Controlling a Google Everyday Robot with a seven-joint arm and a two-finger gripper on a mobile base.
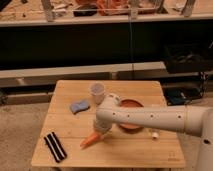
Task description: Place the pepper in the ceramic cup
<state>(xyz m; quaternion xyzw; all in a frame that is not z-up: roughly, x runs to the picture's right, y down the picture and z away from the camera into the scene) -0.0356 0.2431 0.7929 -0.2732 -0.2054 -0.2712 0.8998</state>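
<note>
The orange-red pepper (90, 141) lies slanted on the wooden table (150, 152), left of centre near the front, with its tip pointing front-left. My gripper (102, 132) hangs from the white arm (150, 119) and is down at the pepper's thicker upper end, which it partly hides. The pale ceramic cup (97, 92) stands upright at the back of the table, behind the gripper and apart from it.
An orange-red plate (131, 106) sits right of the cup, partly behind the arm. A blue sponge (80, 106) lies left of the cup. A black striped object (55, 146) lies at the front left corner. A small white piece (155, 134) sits on the right.
</note>
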